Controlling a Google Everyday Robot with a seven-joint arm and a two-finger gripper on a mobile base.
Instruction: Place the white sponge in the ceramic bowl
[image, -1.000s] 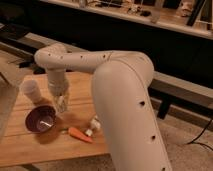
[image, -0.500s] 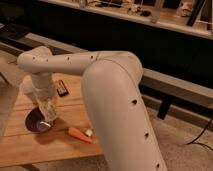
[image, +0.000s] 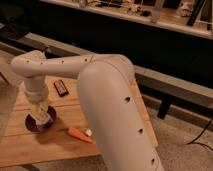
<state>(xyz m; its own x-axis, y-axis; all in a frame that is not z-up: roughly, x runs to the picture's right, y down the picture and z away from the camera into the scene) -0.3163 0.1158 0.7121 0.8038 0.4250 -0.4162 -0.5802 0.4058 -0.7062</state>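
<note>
Most of the job looks done — the gripper (image: 41, 111) sits right down over the ceramic bowl (image: 34, 126), its grip impossible to tell, and the white sponge isn't visible on its own, probably tucked under it in the bowl — leaving just release and pull-away.

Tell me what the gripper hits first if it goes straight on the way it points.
Most likely the dark bowl: the gripper points down right over it, at the left side of the table. Depth is unclear, so I cannot tell how close it is.
</note>
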